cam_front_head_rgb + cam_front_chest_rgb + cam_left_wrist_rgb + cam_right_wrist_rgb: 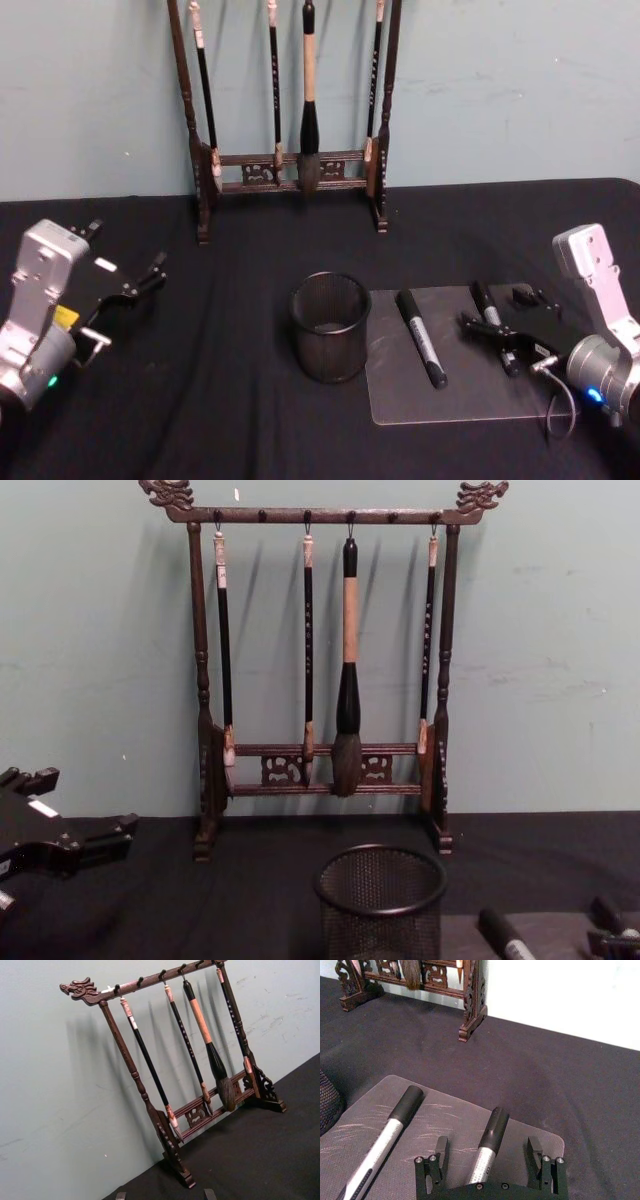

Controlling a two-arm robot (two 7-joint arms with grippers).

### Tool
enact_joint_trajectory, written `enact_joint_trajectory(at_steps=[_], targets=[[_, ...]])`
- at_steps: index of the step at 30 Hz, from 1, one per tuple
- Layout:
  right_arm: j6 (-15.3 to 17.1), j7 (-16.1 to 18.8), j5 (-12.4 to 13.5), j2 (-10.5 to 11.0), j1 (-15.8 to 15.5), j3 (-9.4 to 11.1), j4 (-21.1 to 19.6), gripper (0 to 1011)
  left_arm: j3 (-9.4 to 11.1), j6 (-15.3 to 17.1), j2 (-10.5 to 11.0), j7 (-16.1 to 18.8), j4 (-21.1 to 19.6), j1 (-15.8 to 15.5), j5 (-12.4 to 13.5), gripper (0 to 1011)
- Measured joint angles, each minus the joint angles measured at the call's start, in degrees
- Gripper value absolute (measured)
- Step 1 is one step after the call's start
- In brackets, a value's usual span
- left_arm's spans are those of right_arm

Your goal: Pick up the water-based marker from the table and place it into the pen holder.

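The water-based marker [488, 1146], black-capped with a grey barrel, lies on a clear mat [450, 395] at the table's right. My right gripper [487, 1150] stands open over it, one finger on each side, neither touching it; in the head view the right gripper [492, 318] sits at the mat's right part. A second, similar marker [421, 337] lies to its left on the same mat. The pen holder [330, 325], a round black mesh cup, stands upright just left of the mat and looks empty. My left gripper [125, 262] is open at the table's far left, holding nothing.
A tall dark wooden brush rack [290, 170] with several hanging brushes stands at the back by the wall. Black cloth covers the table. There is free room between the left gripper and the pen holder.
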Motion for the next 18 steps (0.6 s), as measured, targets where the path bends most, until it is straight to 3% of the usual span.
enact_joint_trajectory(at_steps=[18], targets=[[2.3, 2.5, -0.7, -1.6, -0.4, 2.1, 0.4, 1003, 0.0, 0.0, 0.0, 0.0, 0.0, 0.0, 0.0, 1009]])
